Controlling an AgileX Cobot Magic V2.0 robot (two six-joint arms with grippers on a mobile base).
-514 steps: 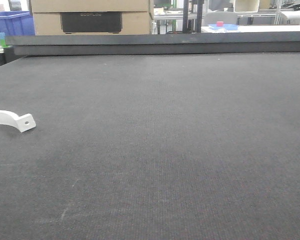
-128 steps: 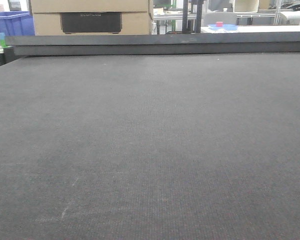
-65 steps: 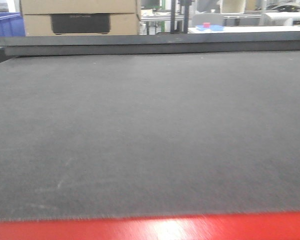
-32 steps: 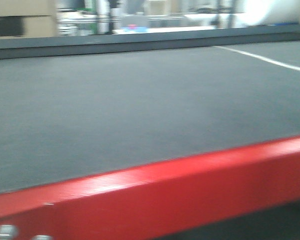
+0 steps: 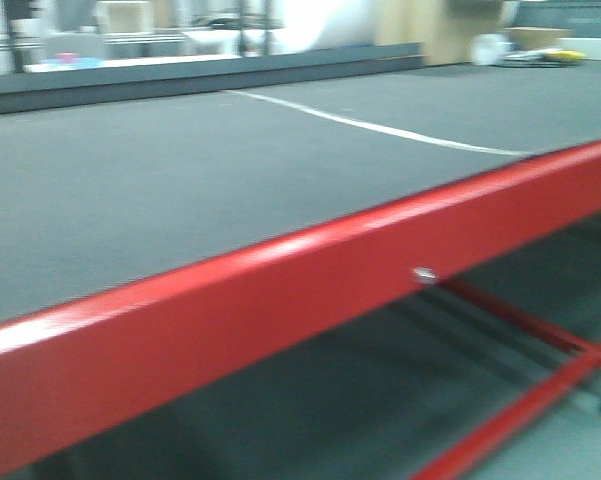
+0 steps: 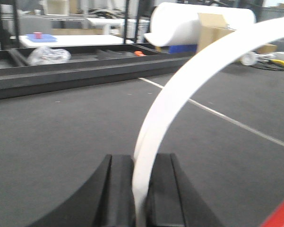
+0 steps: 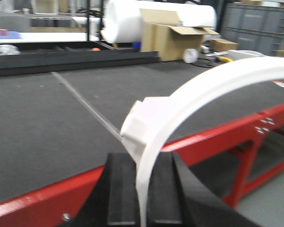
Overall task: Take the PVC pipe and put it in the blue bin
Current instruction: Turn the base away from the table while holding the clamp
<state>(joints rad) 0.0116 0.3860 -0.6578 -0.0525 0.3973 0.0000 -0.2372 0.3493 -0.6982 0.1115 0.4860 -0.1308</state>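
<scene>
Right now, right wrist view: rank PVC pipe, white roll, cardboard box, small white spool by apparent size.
1. PVC pipe: largest, though it sits right at the camera, which inflates it.
2. white roll and cardboard box: similar; the box hides part of the roll, so unranked.
3. small white spool: smallest.

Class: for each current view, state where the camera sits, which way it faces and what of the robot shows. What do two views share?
Exterior front: low, outside the red rail, facing slantwise across the dark mat; no robot part shows.
Left wrist: behind the left tool, facing across the mat; the tool shows, shut on the PVC pipe.
Right wrist: behind the right tool, facing over the rail; the tool shows, shut on a white arch.
Wrist views share the white roll.
</scene>
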